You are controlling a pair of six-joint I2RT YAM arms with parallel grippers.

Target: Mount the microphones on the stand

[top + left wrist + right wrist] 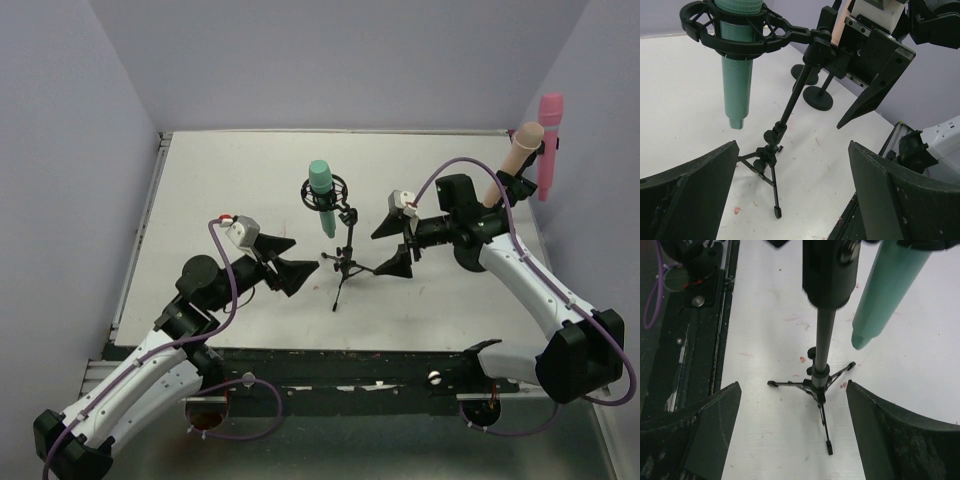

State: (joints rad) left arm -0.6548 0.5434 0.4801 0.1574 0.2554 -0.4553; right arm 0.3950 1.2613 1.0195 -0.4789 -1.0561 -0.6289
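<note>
A: Which step is in hand?

B: The teal microphone point(321, 183) is sitting head-up in the ring of the stand point(347, 262) at the middle of the bench point(220, 200); the pink microphone point(550, 140) and peach microphone point(515, 155) are standing at the far right edge; I'm judging the teal one is next, calling for a short reach by the right arm.

A: And the arms?

B: Both are raised high; the left gripper point(306, 254) and right gripper point(376, 253) are flanking the stand, jaws gaping wide, gripping nothing.

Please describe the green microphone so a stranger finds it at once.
The white table has a black tripod stand at its middle. Only the teal microphone sits in its ring mount; the pink microphone and beige microphone are at the right edge.
</note>
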